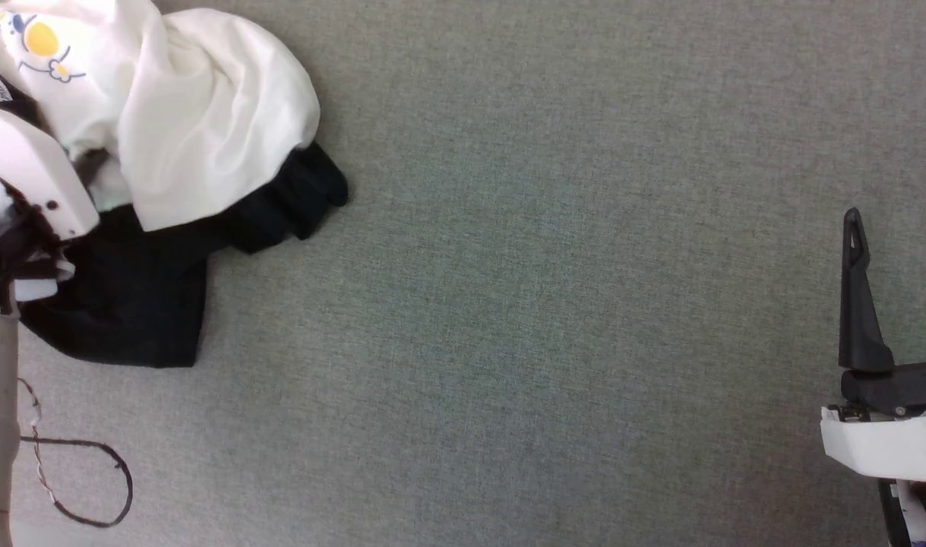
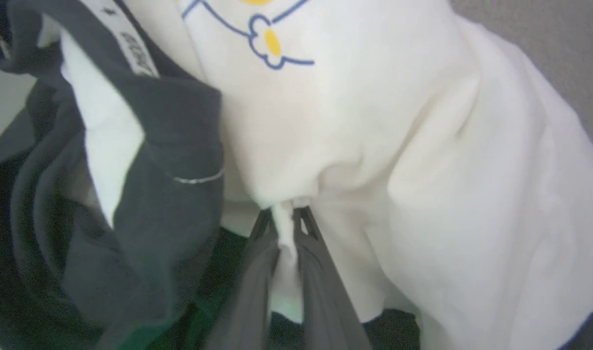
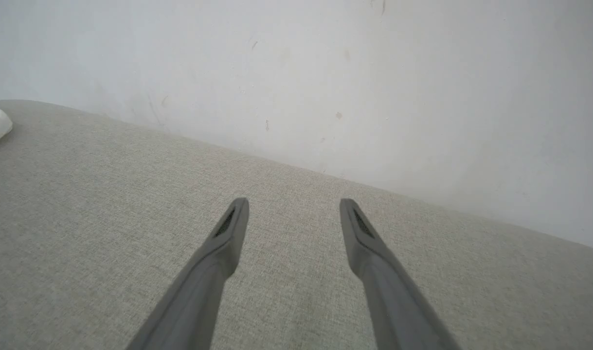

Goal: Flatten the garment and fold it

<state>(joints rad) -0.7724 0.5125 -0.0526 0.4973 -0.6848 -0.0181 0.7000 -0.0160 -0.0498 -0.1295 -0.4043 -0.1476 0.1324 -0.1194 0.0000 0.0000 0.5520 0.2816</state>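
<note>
Garment [image 1: 204, 114]: bunched in a heap at far left of grey fabric surface [image 1: 546, 304], white body over black sleeves. Judged soft, light and limp, not fragile. Left gripper [image 2: 286, 216] pinched tight on a fold of white cloth. Right gripper [image 3: 294, 206] spread wide, empty, well apart. Best second hold, by judgement: hem or shoulder seam.

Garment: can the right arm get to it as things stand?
Probably, though it's a long stretch: only bare grey surface lies between the open right pincer and the garment, which the left pincer pinches.
</note>
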